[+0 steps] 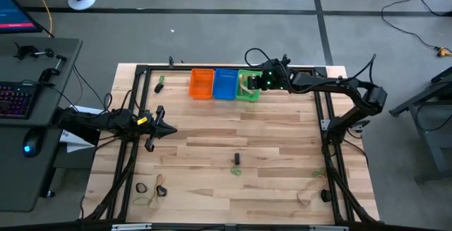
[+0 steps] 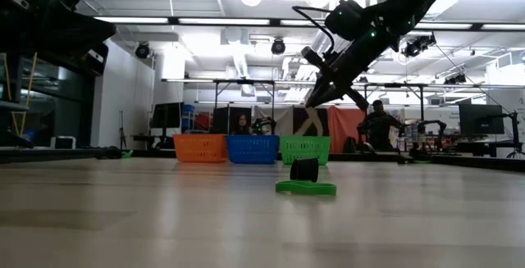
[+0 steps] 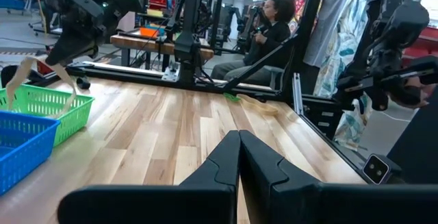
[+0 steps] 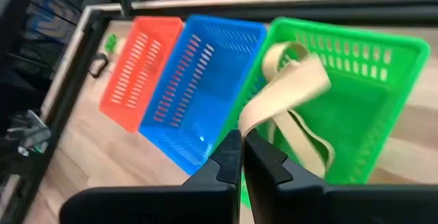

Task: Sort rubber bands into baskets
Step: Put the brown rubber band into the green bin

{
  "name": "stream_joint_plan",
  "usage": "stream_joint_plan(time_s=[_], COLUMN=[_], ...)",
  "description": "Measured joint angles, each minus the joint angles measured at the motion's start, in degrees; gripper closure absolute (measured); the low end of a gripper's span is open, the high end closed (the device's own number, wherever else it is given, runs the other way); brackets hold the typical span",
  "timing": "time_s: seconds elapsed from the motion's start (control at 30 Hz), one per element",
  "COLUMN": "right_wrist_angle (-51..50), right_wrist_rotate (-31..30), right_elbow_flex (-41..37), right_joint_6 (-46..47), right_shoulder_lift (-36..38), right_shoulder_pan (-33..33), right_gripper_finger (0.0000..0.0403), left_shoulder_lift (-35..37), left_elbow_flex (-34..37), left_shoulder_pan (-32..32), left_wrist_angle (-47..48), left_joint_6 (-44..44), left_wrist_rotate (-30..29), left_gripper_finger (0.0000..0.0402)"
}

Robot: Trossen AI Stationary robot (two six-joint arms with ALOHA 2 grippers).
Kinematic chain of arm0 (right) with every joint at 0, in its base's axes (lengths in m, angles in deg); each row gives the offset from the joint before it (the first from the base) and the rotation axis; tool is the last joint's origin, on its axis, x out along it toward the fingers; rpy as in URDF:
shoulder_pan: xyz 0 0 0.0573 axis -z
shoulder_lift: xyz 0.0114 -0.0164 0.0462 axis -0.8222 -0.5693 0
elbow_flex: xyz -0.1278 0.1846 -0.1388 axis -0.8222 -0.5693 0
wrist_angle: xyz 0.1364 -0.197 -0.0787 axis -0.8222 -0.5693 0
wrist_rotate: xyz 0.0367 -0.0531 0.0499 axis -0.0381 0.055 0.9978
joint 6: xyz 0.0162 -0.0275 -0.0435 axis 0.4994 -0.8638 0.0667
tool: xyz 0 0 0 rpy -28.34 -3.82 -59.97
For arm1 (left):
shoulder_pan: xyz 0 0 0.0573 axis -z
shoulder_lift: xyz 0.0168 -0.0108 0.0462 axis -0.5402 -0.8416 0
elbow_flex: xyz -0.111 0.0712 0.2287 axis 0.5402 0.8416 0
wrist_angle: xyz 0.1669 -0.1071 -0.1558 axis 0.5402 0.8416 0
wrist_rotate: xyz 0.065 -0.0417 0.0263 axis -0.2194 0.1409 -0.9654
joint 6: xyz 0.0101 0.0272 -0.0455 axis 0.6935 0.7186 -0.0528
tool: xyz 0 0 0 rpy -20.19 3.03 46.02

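Fingers of the right gripper (image 4: 241, 139) are pinching a tan rubber band (image 4: 291, 107) over the green basket (image 4: 383, 59), upper middle of the high view, likely readying to drop it in, while the left gripper (image 1: 171, 129) is waiting pressed together at left.

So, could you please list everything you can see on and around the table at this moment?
Baskets: three in a row at the far edge, orange basket, blue basket, green basket.
Tan band: one, held by the right gripper above the green basket.
Loose bands: a green band mid-table under a small black object; tan bands near right corner; several bands near left corner; green one far left.
Keyboard: one, side desk on the left.
People: at least two, beyond the table.
Left gripper: shut, empty, waiting at the left side.
Right gripper: shut on the tan band, over the green basket.
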State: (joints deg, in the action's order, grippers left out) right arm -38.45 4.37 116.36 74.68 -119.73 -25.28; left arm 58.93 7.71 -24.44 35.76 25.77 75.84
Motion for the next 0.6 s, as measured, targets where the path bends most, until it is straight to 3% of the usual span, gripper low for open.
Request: stream_joint_plan(time_s=[0.37, 0.47, 0.6], right_wrist_angle=[-3.3, -1.7, -0.5], right_wrist_rotate=[-1.9, -0.9, 1.0], right_elbow_flex=[0.1, 0.1, 0.1], right_joint_6=[1.9, 1.4, -1.3], right_shoulder_lift=[0.0, 0.0, 0.0], right_shoulder_pan=[0.0, 0.0, 0.0], right_gripper_finger=[0.0394, 0.0361, 0.0285], left_shoulder_lift=[0.0, 0.0, 0.0], left_elbow_flex=[0.0, 0.0, 0.0], left_shoulder_pan=[0.0, 0.0, 0.0], left_wrist_angle=[0.0, 0.0, 0.0], left_joint_6=[0.0, 0.0, 0.0], left_wrist_rotate=[0.0, 0.0, 0.0], left_gripper_finger=[0.0401, 0.0401, 0.0401])
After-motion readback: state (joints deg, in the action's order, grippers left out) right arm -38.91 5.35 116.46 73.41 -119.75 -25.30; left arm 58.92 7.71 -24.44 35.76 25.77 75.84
